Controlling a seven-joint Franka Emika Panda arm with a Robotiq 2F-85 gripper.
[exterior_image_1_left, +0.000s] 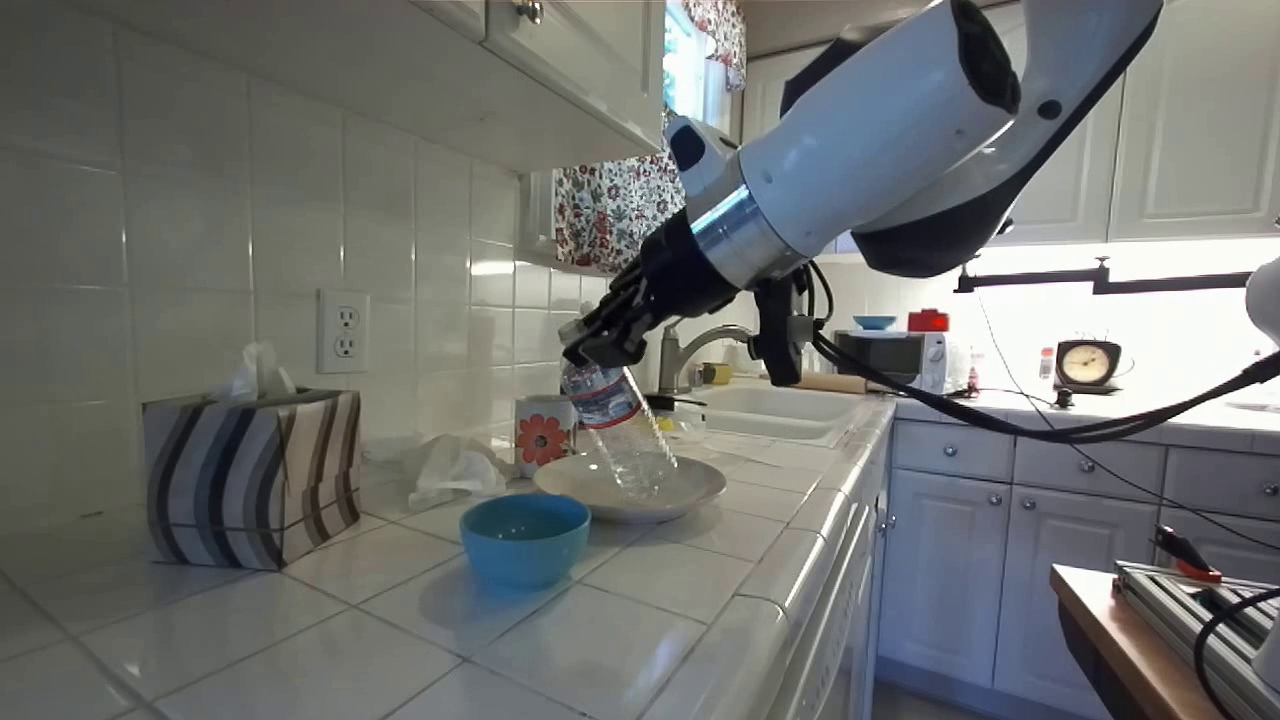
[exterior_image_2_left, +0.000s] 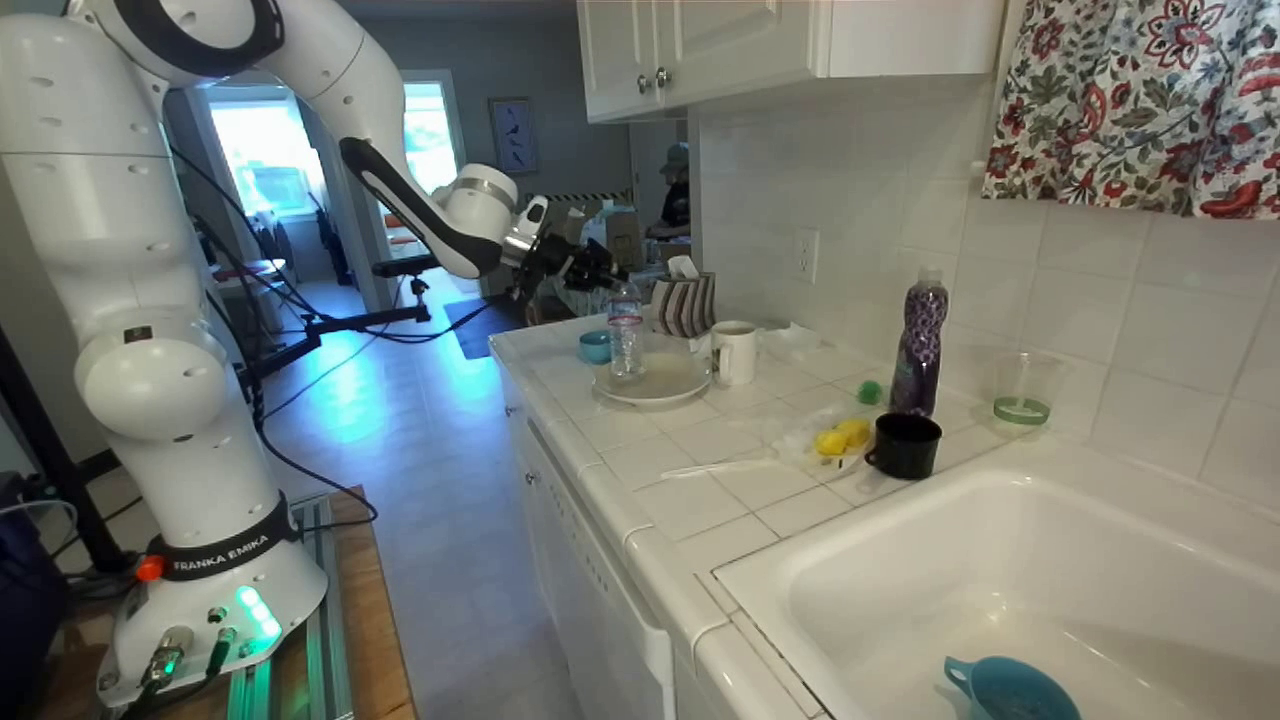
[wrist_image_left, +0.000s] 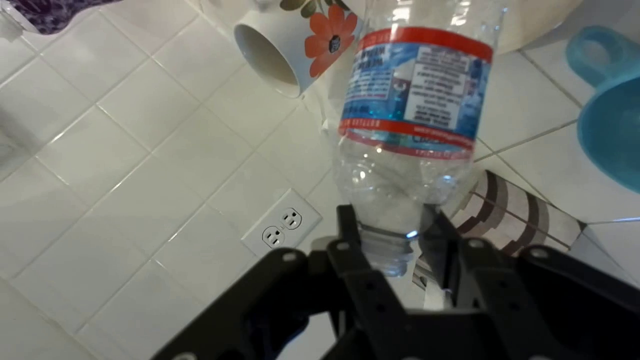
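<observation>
While the tool (wrist_image_left: 388, 227) grips the tilted, clear bottle (exterior_image_1_left: 610, 415) by its neck, the base is right over or on the plate (exterior_image_1_left: 572, 478) on the tabletop (exterior_image_1_left: 650, 605); which, I can't tell from here. Grasping looks done to me, and letting go, I'd judge, is left.

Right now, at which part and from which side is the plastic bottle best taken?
Probably by the neck of the plastic bottle, where the gripper holds it, from above, on the side away from the tiled wall. The neck is narrower than the body and uppermost, as the bottle leans.
</observation>
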